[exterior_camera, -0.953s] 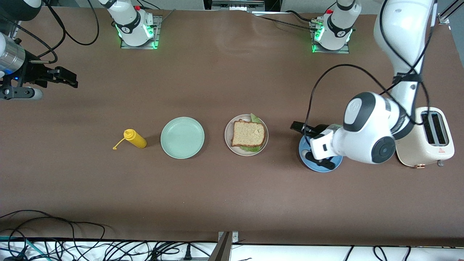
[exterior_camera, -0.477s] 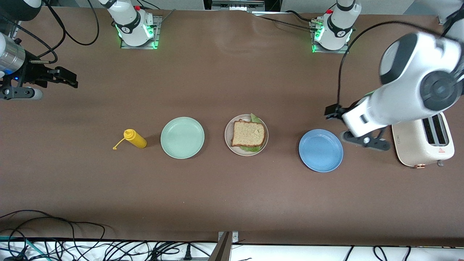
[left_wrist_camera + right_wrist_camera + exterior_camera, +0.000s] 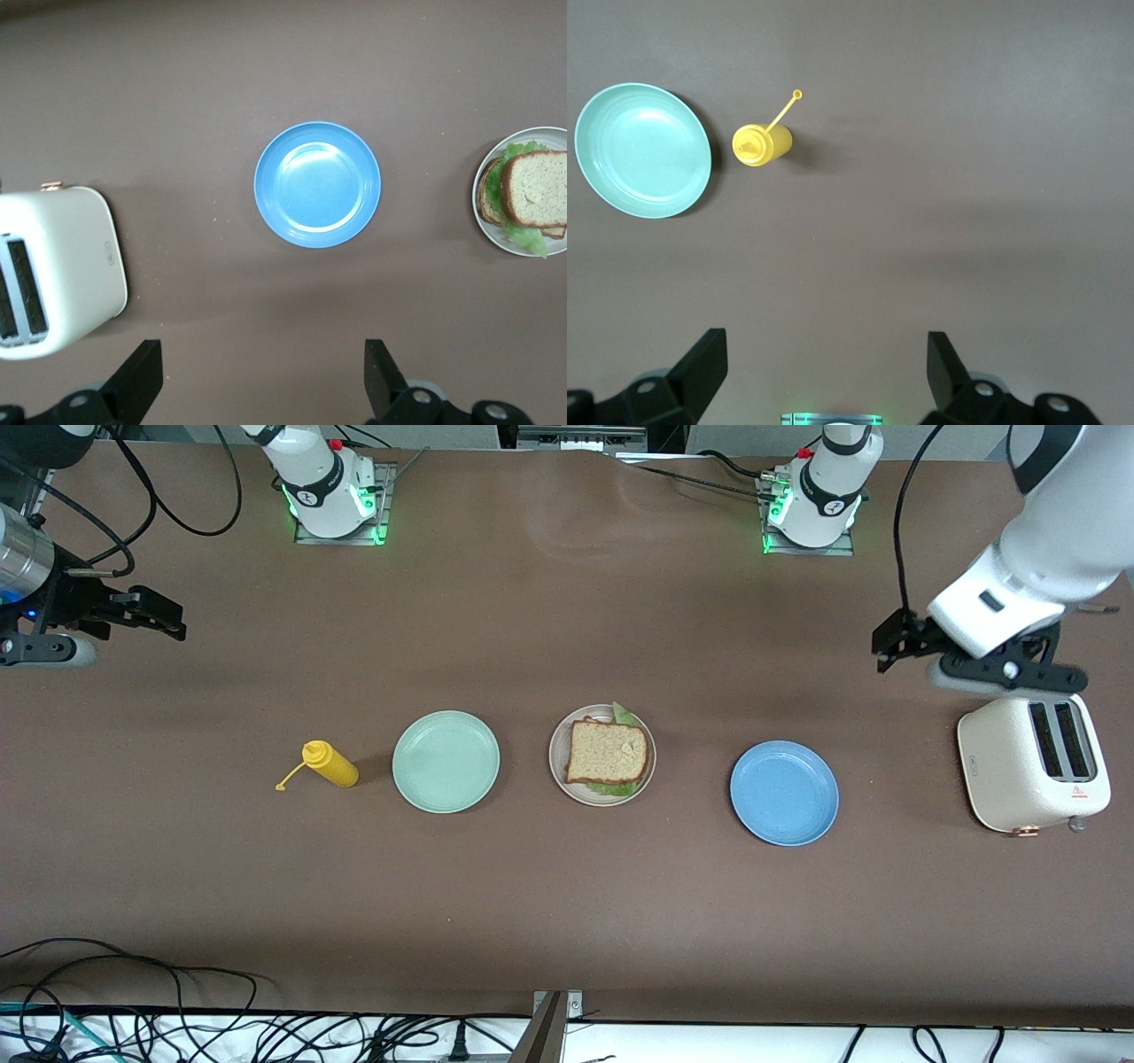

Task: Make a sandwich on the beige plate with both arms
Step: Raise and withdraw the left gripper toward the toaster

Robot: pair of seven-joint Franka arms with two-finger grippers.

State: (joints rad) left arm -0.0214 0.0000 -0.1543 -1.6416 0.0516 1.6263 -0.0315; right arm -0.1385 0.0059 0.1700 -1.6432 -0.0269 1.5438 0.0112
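Brown desk (image 3: 567,921) before you carries the sandwich (image 3: 608,752) on the beige plate (image 3: 559,757); your left end effector (image 3: 895,644) and right end effector (image 3: 155,614) both hover spread, empty.

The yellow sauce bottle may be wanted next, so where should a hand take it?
Grip the yellow sauce bottle across its round body from above, jaws closing on its two sides. It stands upright beside the mint-green plate, and its open cap dangles on a thin tether, likely too flimsy to hold.
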